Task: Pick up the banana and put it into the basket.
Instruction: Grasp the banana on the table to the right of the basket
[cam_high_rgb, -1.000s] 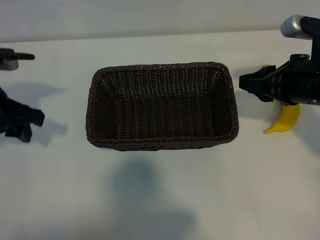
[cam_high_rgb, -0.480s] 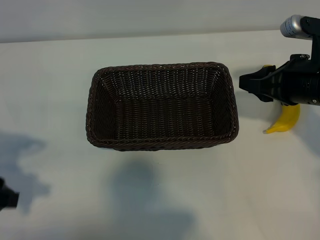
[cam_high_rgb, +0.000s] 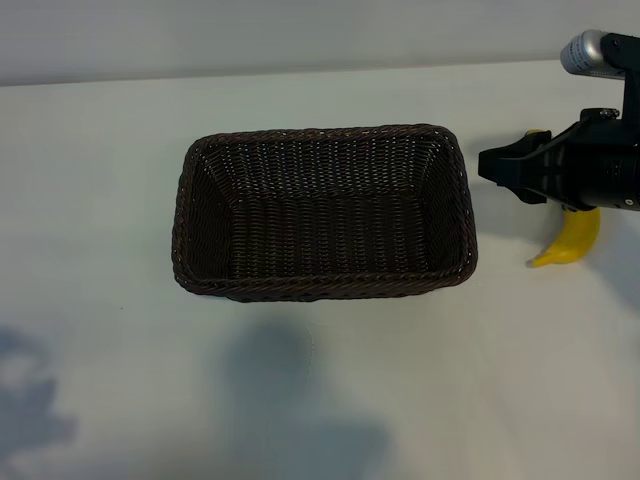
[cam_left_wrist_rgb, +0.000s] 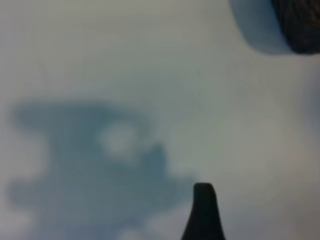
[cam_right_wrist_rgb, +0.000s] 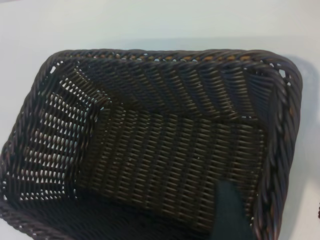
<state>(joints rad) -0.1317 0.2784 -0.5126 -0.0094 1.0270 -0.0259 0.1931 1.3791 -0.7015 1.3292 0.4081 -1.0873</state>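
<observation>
The dark brown wicker basket (cam_high_rgb: 322, 210) stands empty in the middle of the white table. The yellow banana (cam_high_rgb: 570, 240) lies on the table to its right, mostly hidden under my right arm, with both ends showing (cam_high_rgb: 537, 133). My right gripper (cam_high_rgb: 495, 172) hovers open between the basket's right rim and the banana, holding nothing. In the right wrist view it looks down into the basket (cam_right_wrist_rgb: 165, 145) past one fingertip (cam_right_wrist_rgb: 227, 210). My left arm is outside the exterior view. Its wrist view shows one fingertip (cam_left_wrist_rgb: 203, 210) above bare table and a basket corner (cam_left_wrist_rgb: 300, 25).
The white table (cam_high_rgb: 120, 380) runs out on all sides of the basket. The left arm's shadow (cam_high_rgb: 30, 420) falls on the near left corner. A pale wall (cam_high_rgb: 300, 30) lies beyond the far table edge.
My left arm has swung from the table's left side toward the near left corner and out of the exterior view, leaving only its shadow. The right arm, basket and banana have stayed put.
</observation>
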